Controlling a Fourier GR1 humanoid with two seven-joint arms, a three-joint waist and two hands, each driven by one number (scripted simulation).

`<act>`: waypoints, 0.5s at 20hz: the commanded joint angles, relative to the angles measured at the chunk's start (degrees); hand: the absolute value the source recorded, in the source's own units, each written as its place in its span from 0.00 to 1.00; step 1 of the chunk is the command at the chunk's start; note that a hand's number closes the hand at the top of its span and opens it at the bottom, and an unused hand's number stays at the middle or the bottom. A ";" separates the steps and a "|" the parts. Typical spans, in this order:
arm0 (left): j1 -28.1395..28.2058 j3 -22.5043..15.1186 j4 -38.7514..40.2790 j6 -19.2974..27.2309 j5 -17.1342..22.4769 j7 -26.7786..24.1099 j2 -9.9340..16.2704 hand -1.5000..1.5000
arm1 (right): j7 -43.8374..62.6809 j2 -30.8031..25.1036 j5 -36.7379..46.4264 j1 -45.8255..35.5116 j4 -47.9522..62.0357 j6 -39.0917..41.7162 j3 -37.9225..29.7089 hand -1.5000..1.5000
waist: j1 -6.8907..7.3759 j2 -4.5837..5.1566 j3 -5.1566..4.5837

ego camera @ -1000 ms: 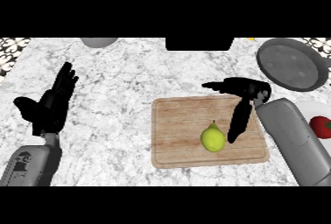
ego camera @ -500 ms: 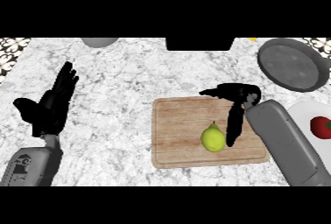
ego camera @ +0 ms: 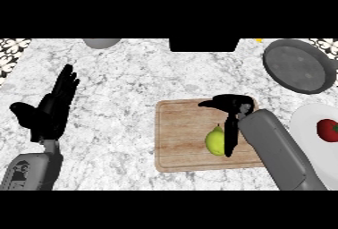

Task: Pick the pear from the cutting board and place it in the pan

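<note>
A yellow-green pear (ego camera: 214,141) lies on the wooden cutting board (ego camera: 181,138), near its middle. My right hand (ego camera: 232,109) is over the board, fingers pointing left behind the pear, thumb pointing down along the pear's right flank; it looks to touch the pear's side without closing on it. The dark grey pan (ego camera: 298,65) stands at the back right of the counter. My left hand (ego camera: 48,114) rests open at the left, fingers up.
A white plate (ego camera: 307,129) with a red tomato (ego camera: 328,129) sits at the right edge, beside my right forearm. A grey bowl (ego camera: 101,42) and a dark object (ego camera: 203,44) lie along the back edge.
My right hand has moved left and nearer, its thumb coming up against the pear's right side. The pear and my left hand have stayed in place.
</note>
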 commanded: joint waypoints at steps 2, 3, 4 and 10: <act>1.22 0.11 -2.75 -0.38 -1.17 1.36 0.12 0.50 | -1.81 1.74 4.44 1.98 1.92 -0.58 0.50 0.00 | -0.01 -0.01 0.02; 0.37 2.56 -0.22 -2.58 1.04 -0.24 1.58 0.50 | -6.01 0.86 5.92 2.14 3.57 -1.45 1.33 0.00 | 0.03 0.05 0.02; -0.88 1.96 -1.44 -1.07 0.28 1.90 0.81 0.50 | 1.15 2.05 2.34 0.52 0.63 4.24 -1.34 0.00 | -0.17 -0.04 0.01; 0.06 1.49 0.41 -1.01 -0.74 -0.98 -0.46 0.50 | -5.94 2.09 4.90 3.92 2.29 2.75 0.58 1.00 | -0.15 -0.01 0.02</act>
